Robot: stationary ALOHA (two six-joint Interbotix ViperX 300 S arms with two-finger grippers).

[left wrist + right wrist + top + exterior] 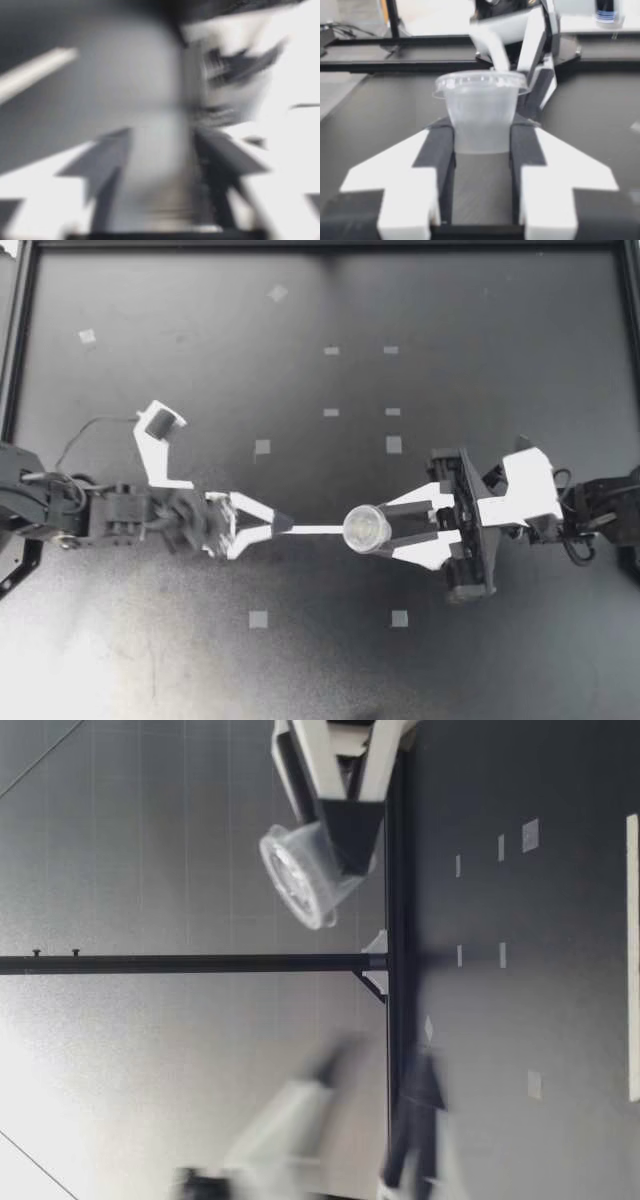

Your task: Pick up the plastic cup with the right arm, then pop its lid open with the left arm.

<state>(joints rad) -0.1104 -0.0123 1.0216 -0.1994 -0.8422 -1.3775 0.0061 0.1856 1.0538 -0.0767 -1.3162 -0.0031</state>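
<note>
Holding lidded cup (pixel 366 528) between right gripper's (pixel 386 530) closed-in fingers, lid up, slightly tilted, above mid-table. Left gripper (pixel 280 523) nose-on just beside it; partly open.

In the top view my left pincer (pixel 285 524) lies left of centre and my right pincer (pixel 379 529) right of centre, tips facing each other. The cup (pixel 366 528) sits clamped between the right pincer's fingers, raised off the bench (pixel 480 320). A strip (pixel 318 529) lies on the bench beneath left pincer and cup. Tape squares (pixel 394 444) lie above and below them.
</note>
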